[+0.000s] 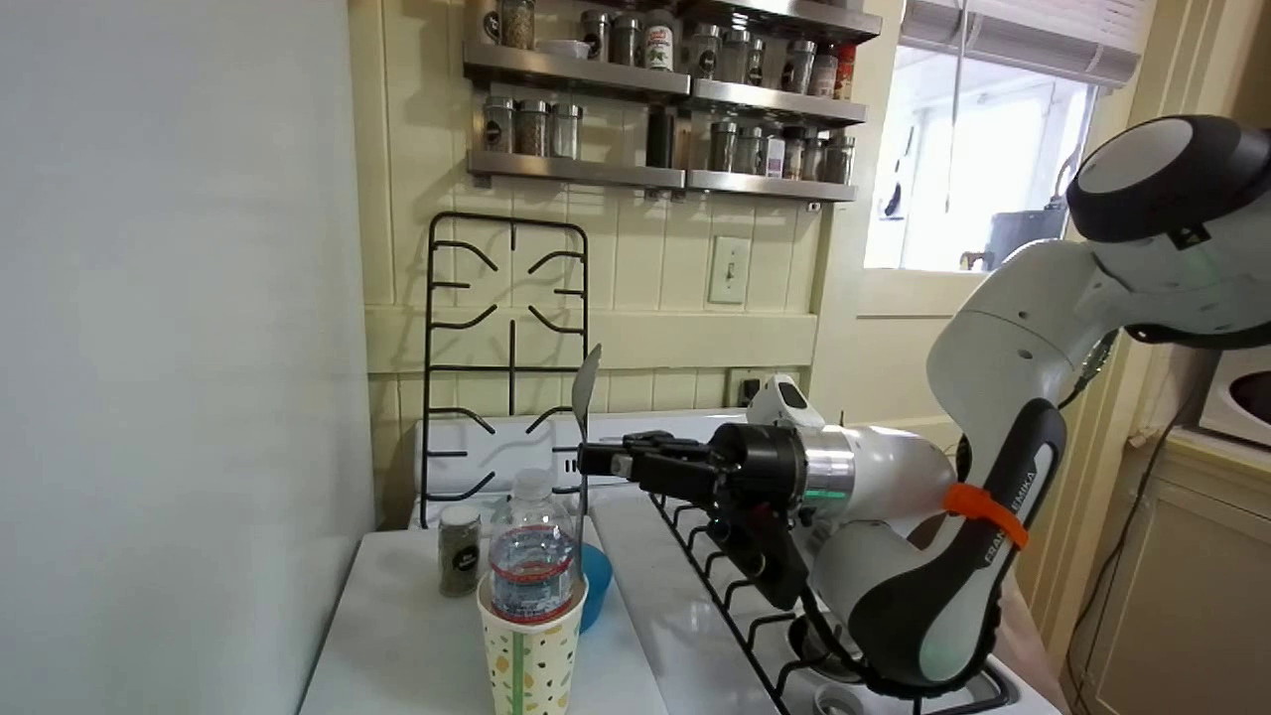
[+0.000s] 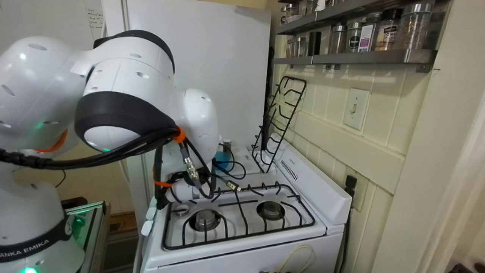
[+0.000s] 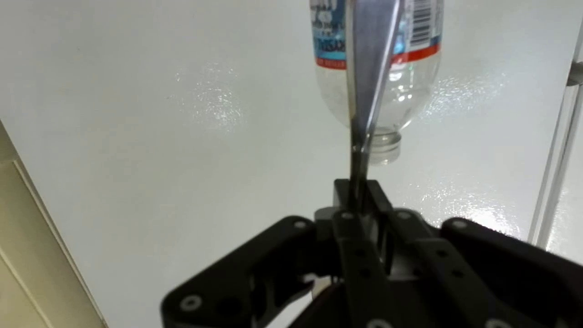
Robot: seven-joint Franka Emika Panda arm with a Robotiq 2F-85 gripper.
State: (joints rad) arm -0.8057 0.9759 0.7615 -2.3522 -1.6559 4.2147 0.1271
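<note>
beside the bottle (image 1: 533,561), my gripper (image 1: 588,460) is clenched on the spoon (image 3: 372,54); i'd hold it upright, move slow, and watch not to nudge the patterned cup (image 1: 533,670).

I saw the white Franka Panda arm (image 1: 1023,318) bent over and down, its wrist (image 1: 879,482) turned so that the black Robotiq gripper (image 1: 594,460) pointed out nearly level, both fingers (image 3: 377,196) pinched together with barely a gap.
</note>
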